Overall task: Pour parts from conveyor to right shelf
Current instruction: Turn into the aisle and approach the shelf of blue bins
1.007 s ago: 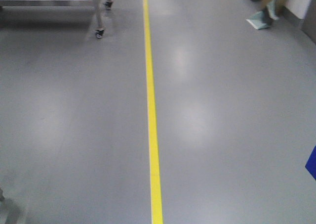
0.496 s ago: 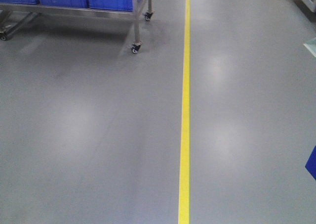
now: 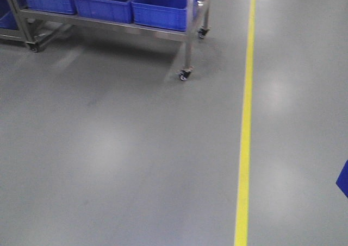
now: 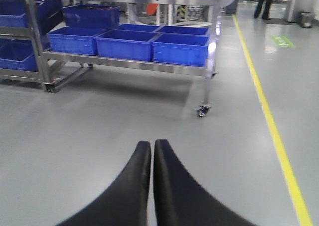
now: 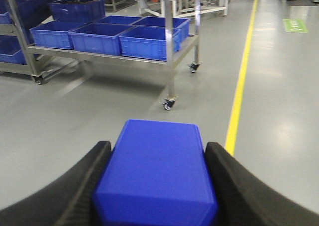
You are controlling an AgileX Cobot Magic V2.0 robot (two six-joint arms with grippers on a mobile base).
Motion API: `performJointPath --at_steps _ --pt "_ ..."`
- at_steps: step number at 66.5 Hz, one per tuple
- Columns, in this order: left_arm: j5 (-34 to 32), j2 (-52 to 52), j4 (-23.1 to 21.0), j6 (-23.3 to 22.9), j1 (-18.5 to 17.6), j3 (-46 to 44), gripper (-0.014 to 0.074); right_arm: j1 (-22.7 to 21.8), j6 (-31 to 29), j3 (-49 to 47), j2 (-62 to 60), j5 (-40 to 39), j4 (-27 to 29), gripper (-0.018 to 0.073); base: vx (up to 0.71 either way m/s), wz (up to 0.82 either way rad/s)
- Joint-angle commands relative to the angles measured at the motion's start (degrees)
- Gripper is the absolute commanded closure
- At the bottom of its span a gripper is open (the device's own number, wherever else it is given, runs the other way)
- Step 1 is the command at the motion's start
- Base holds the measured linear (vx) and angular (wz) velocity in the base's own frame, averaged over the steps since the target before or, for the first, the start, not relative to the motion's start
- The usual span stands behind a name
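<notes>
Fingers [image 5: 75,186] of the right tool [image 5: 158,148] clamp the blue block [image 5: 157,186] above the grey floor [image 5: 75,111]. The left tool [image 4: 151,147] is pressed together, empty. The steel shelf [image 4: 124,62] with blue crates [image 4: 180,49] stands ahead, left of the yellow line [image 3: 244,132].

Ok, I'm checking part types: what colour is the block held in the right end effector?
Bright blue; the block shows best in the right wrist view.

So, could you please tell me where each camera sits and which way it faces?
Front: high, tilted down at floor, shelf rack, yellow line; no arm shows.
Left wrist: behind the shut left gripper, facing the rack.
Right wrist: behind the right gripper clamping the blue block, facing the rack.
All share rack and line.
</notes>
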Motion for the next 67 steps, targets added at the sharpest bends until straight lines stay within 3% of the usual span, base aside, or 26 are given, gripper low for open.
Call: performJointPath --at_steps 1,67 --pt "-4.6 -0.6 -0.5 -0.5 -0.4 -1.1 0.0603 -0.1 0.1 -1.3 0.6 -4.0 0.9 0.0564 0.73 0.36" --pt "-4.5 -0.6 -0.5 -0.5 -0.4 -1.1 0.0603 -0.1 0.1 -1.3 0.6 -4.0 0.9 0.0564 0.77 0.49"
